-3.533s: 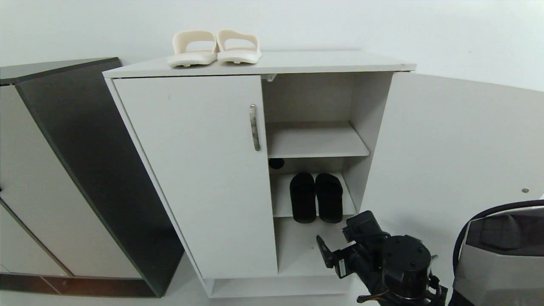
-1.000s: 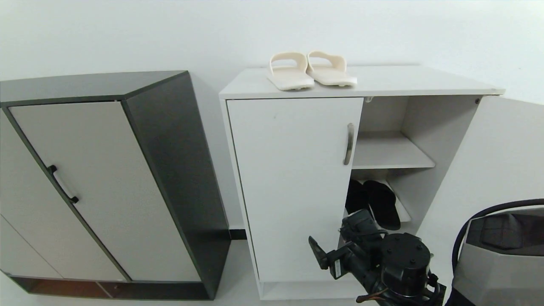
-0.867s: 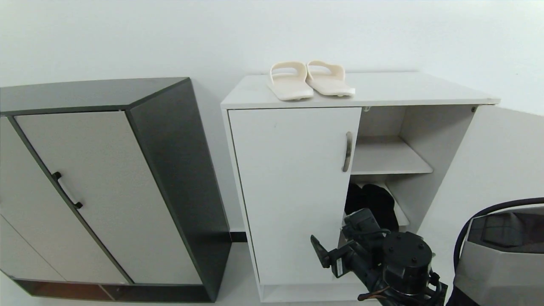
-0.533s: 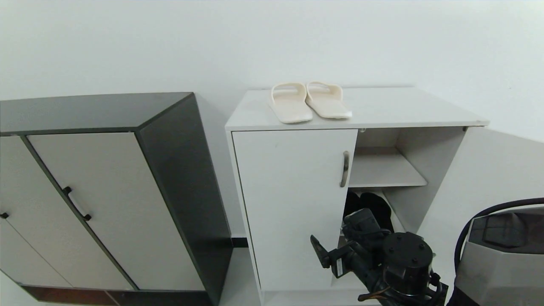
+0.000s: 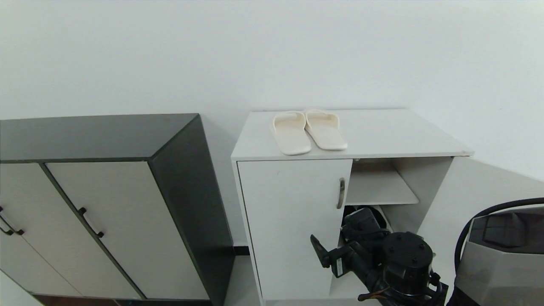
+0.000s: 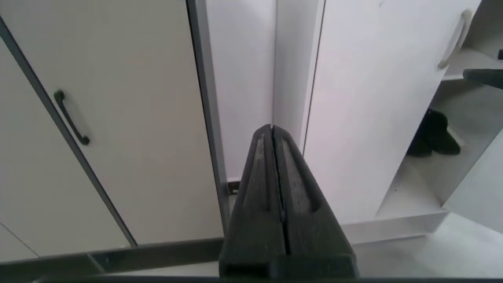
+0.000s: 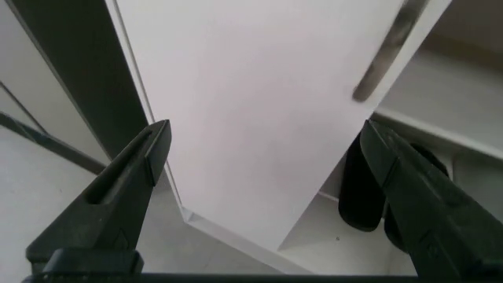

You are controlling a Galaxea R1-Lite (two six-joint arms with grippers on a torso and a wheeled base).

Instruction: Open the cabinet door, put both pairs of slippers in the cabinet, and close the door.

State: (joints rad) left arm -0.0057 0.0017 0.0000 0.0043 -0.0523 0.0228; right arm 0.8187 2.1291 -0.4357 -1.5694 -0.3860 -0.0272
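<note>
Slippers split between the cabinet top and the inside, with neither claw on them.

Head view gives the cream pair [image 5: 308, 132] side by side on the left half of the white cabinet's [image 5: 293, 221] top, close to its front edge. The cabinet's left door [image 5: 289, 255] is closed, its handle [image 5: 341, 193] at the inner edge, and the right half stands open. The left wrist view gives the black pair [image 6: 436, 134] on a lower shelf [image 6: 479, 118] inside that open half. From the head, the right arm [image 5: 395, 263] covers most of them, and the closed door's edge cuts off part. The right claw [image 7: 263, 134] is released, fingers spread wide before the closed door. The left claw [image 6: 272, 137] is clenched on nothing, aimed at the gap beside the dark cabinet [image 5: 182, 170].
</note>
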